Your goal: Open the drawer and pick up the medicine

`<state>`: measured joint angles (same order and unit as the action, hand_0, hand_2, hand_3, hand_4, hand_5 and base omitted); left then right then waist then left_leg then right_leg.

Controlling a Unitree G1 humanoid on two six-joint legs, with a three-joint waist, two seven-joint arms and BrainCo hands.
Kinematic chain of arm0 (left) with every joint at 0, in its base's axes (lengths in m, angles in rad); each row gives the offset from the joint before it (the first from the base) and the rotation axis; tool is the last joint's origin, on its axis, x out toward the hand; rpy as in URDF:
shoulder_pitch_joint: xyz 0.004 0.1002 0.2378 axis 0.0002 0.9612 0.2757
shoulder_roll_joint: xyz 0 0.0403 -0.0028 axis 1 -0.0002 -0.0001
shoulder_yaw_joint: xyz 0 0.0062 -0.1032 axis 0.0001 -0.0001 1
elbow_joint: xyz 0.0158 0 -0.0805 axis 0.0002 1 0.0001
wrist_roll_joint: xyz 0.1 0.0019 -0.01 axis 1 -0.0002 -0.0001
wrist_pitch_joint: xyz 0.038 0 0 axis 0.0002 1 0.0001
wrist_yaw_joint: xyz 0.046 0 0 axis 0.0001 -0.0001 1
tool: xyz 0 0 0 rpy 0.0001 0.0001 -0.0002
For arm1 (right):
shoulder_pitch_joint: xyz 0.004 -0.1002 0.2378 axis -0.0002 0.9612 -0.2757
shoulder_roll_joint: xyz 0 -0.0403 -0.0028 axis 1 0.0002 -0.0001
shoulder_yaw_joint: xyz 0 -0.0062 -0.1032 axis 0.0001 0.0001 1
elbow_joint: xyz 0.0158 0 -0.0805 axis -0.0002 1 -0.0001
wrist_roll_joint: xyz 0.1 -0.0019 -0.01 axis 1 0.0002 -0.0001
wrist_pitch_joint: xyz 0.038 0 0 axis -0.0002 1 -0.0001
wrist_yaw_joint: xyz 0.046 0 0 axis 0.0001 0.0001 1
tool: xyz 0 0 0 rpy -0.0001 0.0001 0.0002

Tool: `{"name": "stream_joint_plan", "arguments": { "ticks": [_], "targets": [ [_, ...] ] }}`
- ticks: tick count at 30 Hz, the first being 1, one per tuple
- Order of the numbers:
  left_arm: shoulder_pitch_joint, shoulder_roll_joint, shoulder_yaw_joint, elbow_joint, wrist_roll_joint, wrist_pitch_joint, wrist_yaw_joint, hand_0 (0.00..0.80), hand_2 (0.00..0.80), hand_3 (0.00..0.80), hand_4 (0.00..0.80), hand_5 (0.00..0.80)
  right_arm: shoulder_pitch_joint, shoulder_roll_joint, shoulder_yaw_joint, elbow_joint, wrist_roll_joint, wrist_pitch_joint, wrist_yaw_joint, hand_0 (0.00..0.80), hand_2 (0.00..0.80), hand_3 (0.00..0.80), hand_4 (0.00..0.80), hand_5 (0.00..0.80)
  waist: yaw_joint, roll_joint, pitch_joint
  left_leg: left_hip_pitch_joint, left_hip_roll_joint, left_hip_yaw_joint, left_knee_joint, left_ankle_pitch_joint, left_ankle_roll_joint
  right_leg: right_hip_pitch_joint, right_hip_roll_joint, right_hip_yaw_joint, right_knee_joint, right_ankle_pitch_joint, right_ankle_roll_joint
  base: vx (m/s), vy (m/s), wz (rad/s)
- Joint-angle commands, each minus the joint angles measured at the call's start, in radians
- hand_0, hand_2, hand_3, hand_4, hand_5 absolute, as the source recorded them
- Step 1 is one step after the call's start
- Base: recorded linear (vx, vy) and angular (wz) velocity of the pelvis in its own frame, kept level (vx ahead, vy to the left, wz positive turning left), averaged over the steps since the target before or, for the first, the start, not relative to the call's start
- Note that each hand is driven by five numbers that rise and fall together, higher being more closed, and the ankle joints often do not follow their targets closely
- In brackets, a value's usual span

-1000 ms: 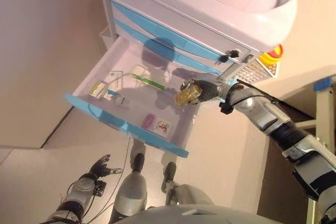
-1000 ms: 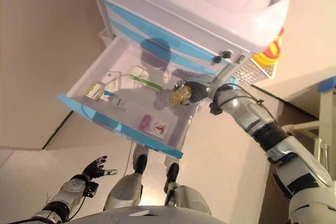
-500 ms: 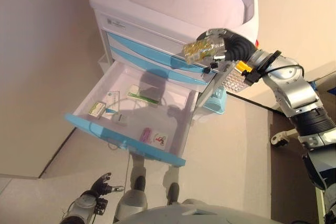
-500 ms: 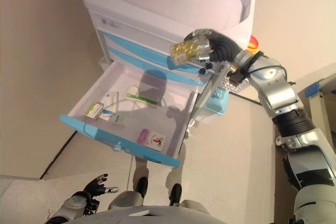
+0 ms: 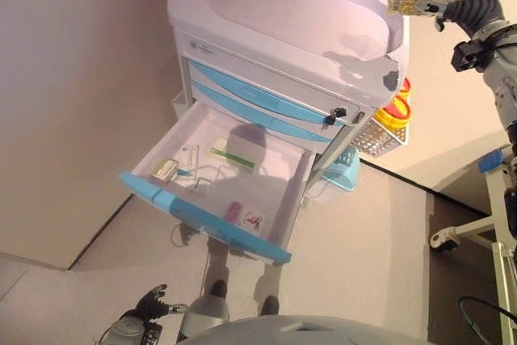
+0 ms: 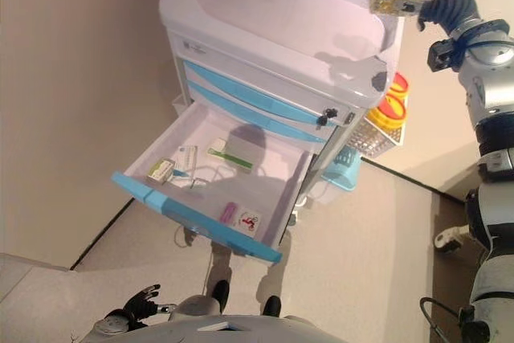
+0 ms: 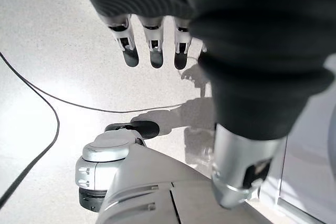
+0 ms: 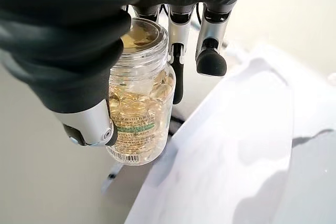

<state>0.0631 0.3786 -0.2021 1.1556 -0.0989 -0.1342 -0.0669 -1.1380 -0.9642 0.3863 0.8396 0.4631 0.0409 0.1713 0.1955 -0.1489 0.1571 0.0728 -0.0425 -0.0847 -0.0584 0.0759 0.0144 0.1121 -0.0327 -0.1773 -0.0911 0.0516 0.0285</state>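
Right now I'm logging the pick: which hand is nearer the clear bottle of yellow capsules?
Right. The right hand is curled around the clear bottle of yellow capsules, raised above the cart; the left hand hangs low near the floor, open and empty.
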Motion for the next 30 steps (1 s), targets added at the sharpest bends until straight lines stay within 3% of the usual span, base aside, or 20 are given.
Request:
{"name": "stream_joint_plan", "arguments": {
  "ticks": [1, 5, 15, 24, 30],
  "targets": [
    [0.006, 0.051, -0.055, 0.023, -0.011, -0.022, 0.009, 0.0, 0.0, 0.0, 0.0, 0.0, -0.176, -0.098, 0.102, 0.037, -0.111, -0.013, -0.063, 0.8, 0.8, 0.8, 0.8, 0.8, 0.051, -0.038, -0.037, -0.021, -0.013, -0.049, 0.039, -0.15, 0.005, -0.026, -0.073, -0.024, 0.096, -0.042, 0.083, 0.048, 0.0, 0.15],
    [0.007, 0.068, -0.053, 0.009, -0.015, -0.016, 0.013, 0.0, 0.0, 0.0, 0.0, 0.0, -0.262, -0.117, 0.214, 0.1, -0.265, -0.004, -0.08, 0.8, 0.8, 0.8, 0.8, 0.8, 0.075, -0.05, -0.016, -0.042, -0.015, -0.066, 0.052, -0.147, 0.006, -0.033, -0.075, -0.039, 0.097, -0.041, 0.083, 0.043, -0.009, 0.24],
    [-0.011, 0.114, -0.049, -0.047, -0.056, -0.031, 0.016, 0.0, 0.0, 0.0, 0.0, 0.0, -0.427, -0.125, 0.44, 0.185, -0.464, 0.043, -0.067, 0.8, 0.8, 0.8, 0.8, 0.8, 0.129, -0.074, 0.054, -0.112, -0.017, -0.101, 0.069, -0.133, 0.007, -0.074, -0.073, -0.082, 0.109, -0.04, 0.082, -0.008, -0.031, 0.18],
    [0.012, 0.142, -0.038, -0.101, -0.069, -0.031, 0.027, 0.0, 0.0, 0.0, 0.0, 0.0, -0.517, -0.136, 0.624, 0.212, -0.642, 0.055, 0.142, 0.8, 0.8, 0.8, 0.8, 0.8, 0.152, -0.088, 0.097, -0.14, -0.021, -0.116, 0.06, -0.117, 0.011, -0.104, -0.071, -0.099, 0.119, -0.035, 0.082, -0.006, -0.012, 0.12],
    [0.016, 0.145, -0.038, -0.119, -0.069, -0.046, 0.031, 0.0, 0.0, 0.0, 0.0, 0.0, -0.502, -0.113, 0.624, 0.243, -0.675, 0.071, 0.227, 0.8, 0.8, 0.8, 0.8, 0.8, 0.159, -0.09, 0.113, -0.144, -0.02, -0.115, 0.061, -0.116, 0.013, -0.112, -0.071, -0.097, 0.126, -0.035, 0.081, 0.012, 0.005, 0.01]
  ]
}}
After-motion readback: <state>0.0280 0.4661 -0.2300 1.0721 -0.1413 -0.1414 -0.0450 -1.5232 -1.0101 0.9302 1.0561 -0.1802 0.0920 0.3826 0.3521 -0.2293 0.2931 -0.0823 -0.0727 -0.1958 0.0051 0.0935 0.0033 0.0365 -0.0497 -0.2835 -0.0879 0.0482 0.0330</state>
